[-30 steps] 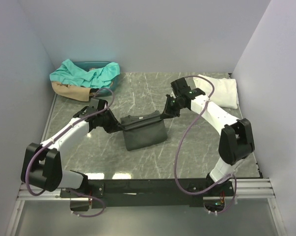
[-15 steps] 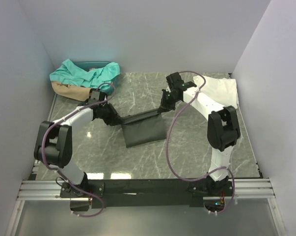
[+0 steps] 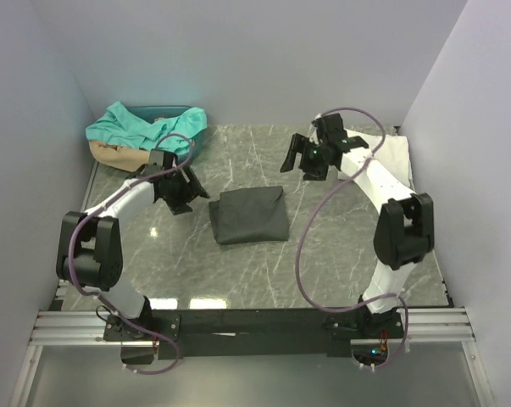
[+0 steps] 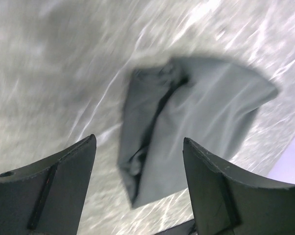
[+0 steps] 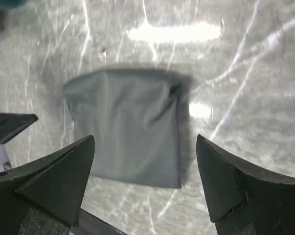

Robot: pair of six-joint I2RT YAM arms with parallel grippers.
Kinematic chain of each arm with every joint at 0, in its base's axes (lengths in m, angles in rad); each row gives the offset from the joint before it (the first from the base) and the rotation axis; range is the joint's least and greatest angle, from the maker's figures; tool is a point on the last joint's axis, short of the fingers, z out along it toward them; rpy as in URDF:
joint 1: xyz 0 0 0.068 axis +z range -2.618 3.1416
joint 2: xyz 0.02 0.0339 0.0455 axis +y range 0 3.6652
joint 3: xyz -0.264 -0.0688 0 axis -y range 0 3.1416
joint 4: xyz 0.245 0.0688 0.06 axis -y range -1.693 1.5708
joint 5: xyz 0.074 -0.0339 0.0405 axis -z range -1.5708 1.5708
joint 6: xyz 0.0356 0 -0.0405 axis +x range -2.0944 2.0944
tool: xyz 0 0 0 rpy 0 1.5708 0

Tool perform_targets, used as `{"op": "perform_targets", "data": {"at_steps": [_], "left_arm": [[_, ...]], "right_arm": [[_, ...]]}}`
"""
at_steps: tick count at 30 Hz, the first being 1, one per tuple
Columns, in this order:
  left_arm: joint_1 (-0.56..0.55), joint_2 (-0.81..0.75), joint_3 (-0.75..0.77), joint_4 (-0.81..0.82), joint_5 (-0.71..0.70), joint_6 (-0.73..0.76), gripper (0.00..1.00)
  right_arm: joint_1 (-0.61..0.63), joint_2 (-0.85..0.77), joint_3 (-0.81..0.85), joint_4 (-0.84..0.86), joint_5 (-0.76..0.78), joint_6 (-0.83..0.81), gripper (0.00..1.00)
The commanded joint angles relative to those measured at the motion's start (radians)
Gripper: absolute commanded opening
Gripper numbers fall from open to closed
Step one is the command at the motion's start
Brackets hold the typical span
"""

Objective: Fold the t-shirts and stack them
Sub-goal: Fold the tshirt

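I am looking down at the dark grey t-shirt, which is lying folded into a rough rectangle in the middle of the marbled desk. The left gripper is hovering just beside its left edge. The right gripper is hanging past its far right corner. Both sets of jaws are standing spread wide and gripping nothing, and the shirt is showing in the gap between them in each wrist view. The white t-shirt is lying at the far right, with the right arm crossing over part of it. At far left the teal t-shirt is spilling out of a teal bin, and the tan t-shirt is lying under its near edge.
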Motion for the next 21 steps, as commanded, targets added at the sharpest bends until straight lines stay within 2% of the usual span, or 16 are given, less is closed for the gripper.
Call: {"op": "perform_targets", "data": {"at_steps": [1,5,9,21], "left_arm": [[-0.016,-0.064,-0.093,0.032,0.018,0.013,0.77],[-0.062,-0.076,-0.131,0.07,0.032,0.0,0.76],[-0.097,-0.045,-0.104,0.096,0.027,-0.02,0.75],[-0.145,0.151,0.067,0.109,0.001,0.004,0.69]], "right_arm": [[-0.023,-0.106,-0.139,0.074,-0.057,-0.049,0.9],[-0.029,-0.129,-0.256,0.134,-0.112,-0.046,0.88],[-0.031,-0.129,-0.335,0.192,-0.152,-0.028,0.87],[-0.029,-0.126,-0.365,0.214,-0.175,-0.032,0.86]]}}
